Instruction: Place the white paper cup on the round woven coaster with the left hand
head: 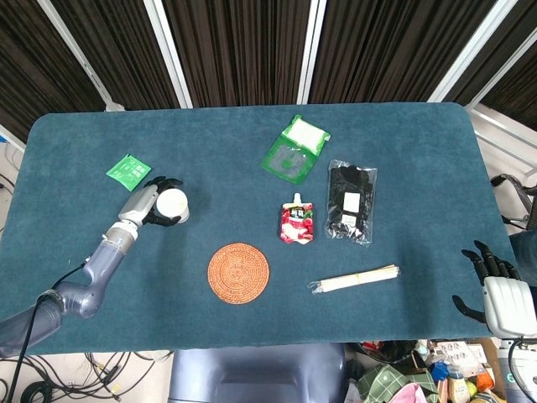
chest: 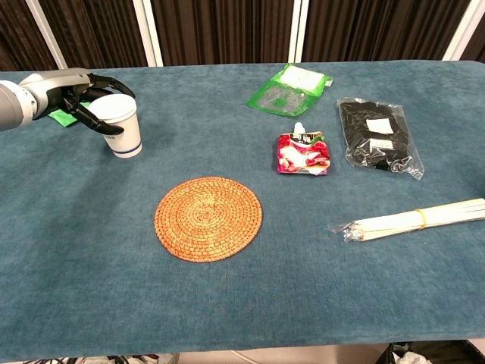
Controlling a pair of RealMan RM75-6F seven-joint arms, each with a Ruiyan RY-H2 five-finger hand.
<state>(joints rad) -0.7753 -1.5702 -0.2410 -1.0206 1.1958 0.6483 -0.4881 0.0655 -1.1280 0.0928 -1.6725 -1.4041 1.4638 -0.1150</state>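
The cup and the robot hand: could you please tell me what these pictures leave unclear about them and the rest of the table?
- Cup: the left robot hand curls around its far side in the chest view, so contact there is hidden.
- Whether the cup is lifted or standing: neither view settles it.
- Right robot hand: shows at the head view's edge only; absent from the chest view.
- Pouch print: too small to read.
- Green packet: mostly behind the left hand in the chest view.

White cup (chest: 123, 127) upright, coaster (chest: 208, 218) apart
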